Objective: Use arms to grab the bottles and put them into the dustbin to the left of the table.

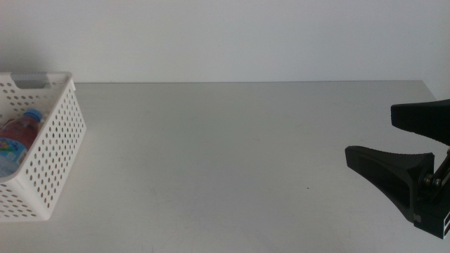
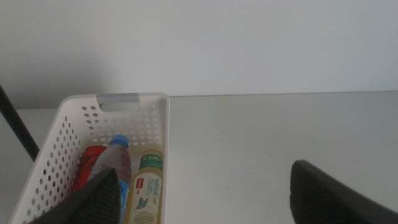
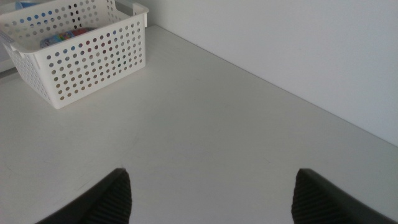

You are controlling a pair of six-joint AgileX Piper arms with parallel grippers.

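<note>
Spanning the scene, the table (image 1: 232, 154) carries nothing but the bin (image 1: 56, 133) at its left end, where all 3 bottles lie: can (image 2: 87, 168), water bottle (image 2: 115, 162), tea bottle (image 2: 148, 186). Right gripper (image 1: 394, 137) waits released at the right edge; left gripper (image 2: 205, 193) hangs spread beside the bin, empty. Task judged complete.

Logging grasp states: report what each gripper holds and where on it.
Nothing is held. The left gripper and right gripper are both open and empty; all three bottles lie in the dustbin.
</note>
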